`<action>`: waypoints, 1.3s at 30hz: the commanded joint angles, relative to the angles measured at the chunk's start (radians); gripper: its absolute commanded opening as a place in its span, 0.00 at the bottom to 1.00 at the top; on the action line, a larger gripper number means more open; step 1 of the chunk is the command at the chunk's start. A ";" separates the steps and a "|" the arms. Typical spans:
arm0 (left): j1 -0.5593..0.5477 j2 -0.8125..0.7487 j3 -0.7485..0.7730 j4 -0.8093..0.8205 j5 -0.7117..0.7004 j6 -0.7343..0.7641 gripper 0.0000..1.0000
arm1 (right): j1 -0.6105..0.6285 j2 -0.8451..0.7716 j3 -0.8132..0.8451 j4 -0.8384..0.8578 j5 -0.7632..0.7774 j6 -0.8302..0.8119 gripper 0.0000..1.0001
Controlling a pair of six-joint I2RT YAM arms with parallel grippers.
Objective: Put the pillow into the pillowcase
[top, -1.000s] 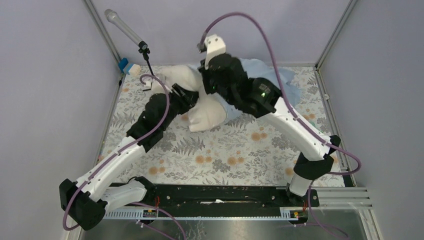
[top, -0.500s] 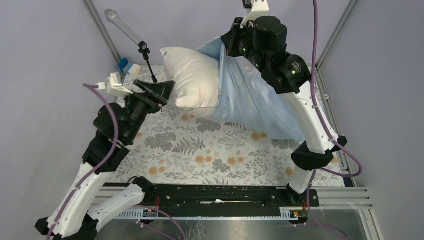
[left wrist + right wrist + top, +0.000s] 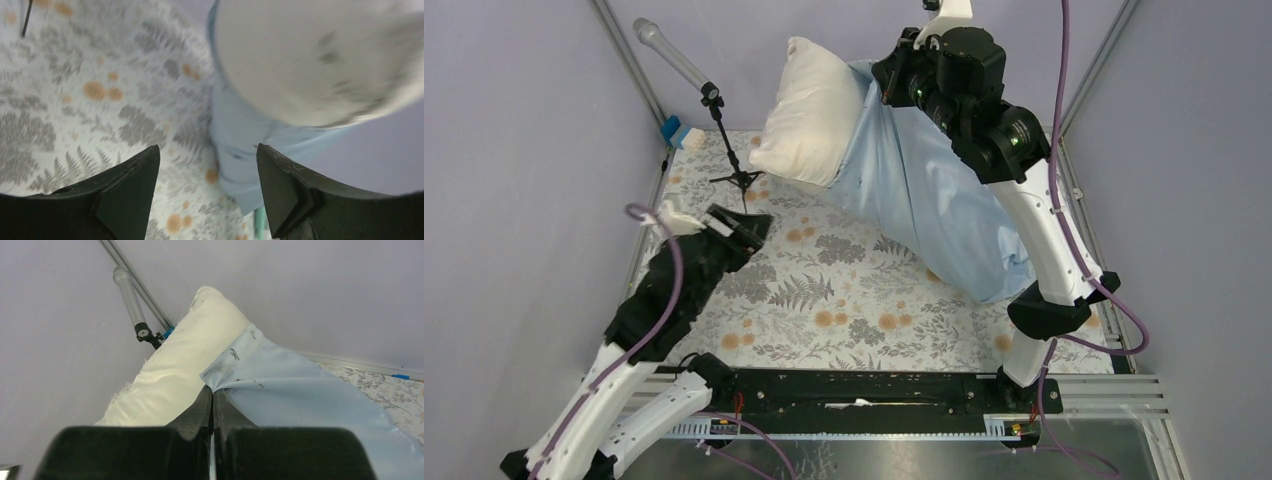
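Over on the left, the left arm (image 3: pixel 674 290) sits well above the floral cloth (image 3: pixel 844 300) on the counter, left jaws spread wide and holding nothing. Just behind it stands a microphone stand (image 3: pixel 724 140). Up in the middle hangs the pillow (image 3: pixel 809 110), its upper-left part poking out of the pillowcase (image 3: pixel 934 210). On the right, right jaws are pinched tight on the pillowcase's rim beside the pillow, holding it aloft. Its lower end droops toward the counter by the right arm (image 3: pixel 1044 240).
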 commanded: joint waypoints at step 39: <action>0.479 0.764 -0.118 1.020 0.923 -0.395 0.55 | -0.009 -0.079 0.078 0.186 -0.077 0.063 0.00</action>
